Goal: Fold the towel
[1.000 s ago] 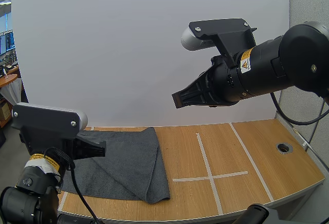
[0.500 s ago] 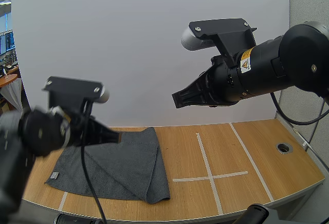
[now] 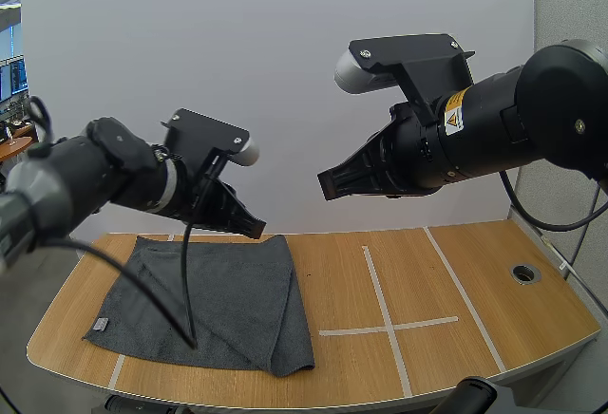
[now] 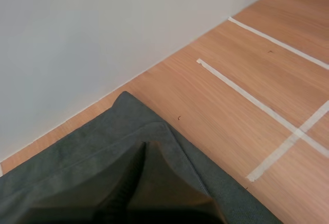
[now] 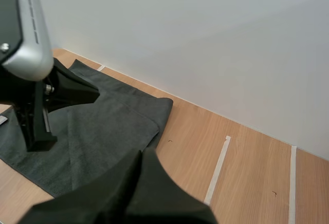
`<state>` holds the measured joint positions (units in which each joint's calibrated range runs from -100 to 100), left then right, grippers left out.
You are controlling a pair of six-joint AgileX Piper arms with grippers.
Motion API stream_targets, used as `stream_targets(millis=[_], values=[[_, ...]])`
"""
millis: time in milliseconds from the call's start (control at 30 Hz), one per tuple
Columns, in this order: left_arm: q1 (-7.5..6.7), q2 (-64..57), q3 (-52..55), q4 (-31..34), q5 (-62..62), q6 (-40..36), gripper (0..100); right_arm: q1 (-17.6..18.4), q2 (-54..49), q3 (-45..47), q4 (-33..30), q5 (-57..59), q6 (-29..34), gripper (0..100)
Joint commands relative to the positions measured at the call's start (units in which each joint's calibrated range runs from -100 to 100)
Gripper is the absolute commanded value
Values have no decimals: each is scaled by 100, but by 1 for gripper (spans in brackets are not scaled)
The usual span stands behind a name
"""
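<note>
Above the far edge of the folded grey towel (image 3: pixel 228 300) on the worktop (image 3: pixel 456 286), the left claw (image 3: pixel 255 231) has risen clear, closed and empty like the right claw (image 3: pixel 328 184), so one fold seems done.

Light is falling evenly and diffusely from above; the desk (image 3: pixel 427 272) is reading bright, without glare. The towel (image 3: pixel 237 300) is throwing only a thin, soft shadow toward the desk's front edge. The high view is bowing the desk's corners. Left gripper (image 4: pixel 146 151) and right gripper (image 5: pixel 142 157) are showing dark and defocused in their wrist views.
</note>
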<state>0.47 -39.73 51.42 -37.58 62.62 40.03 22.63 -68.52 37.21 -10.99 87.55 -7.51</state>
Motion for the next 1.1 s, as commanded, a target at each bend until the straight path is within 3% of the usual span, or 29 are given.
stream_targets(millis=[0, 167, 267, 333, 567, 733, 900, 1067], values=[[-47, 706, -197, -512, -91, 864, 0, -22, -64, -9, -24, -102, -31, 0], [-48, 1401, -518, -584, 81, 1123, 0, -22, -64, -9, -24, -102, -31, 0], [-55, 1908, -837, -584, 381, 1177, 10, -22, -64, -9, -24, -102, -31, 0], [-55, 2242, -986, -584, 516, 1264, 23, -22, -64, -9, -24, -102, -31, 0], [-55, 3075, -1568, -439, 641, 1453, 98, -22, -64, -9, -24, -102, -31, 0], [-110, 3489, -1936, -283, 1157, 1523, 100, -22, -64, -9, -24, -102, -31, 0], [-458, 3869, -2058, 394, 685, 1261, 100, -22, -64, -9, -24, -102, -31, 0], [-624, 4189, -2070, 604, 361, 1194, 100, -22, -64, -9, -24, -102, -31, 0]])
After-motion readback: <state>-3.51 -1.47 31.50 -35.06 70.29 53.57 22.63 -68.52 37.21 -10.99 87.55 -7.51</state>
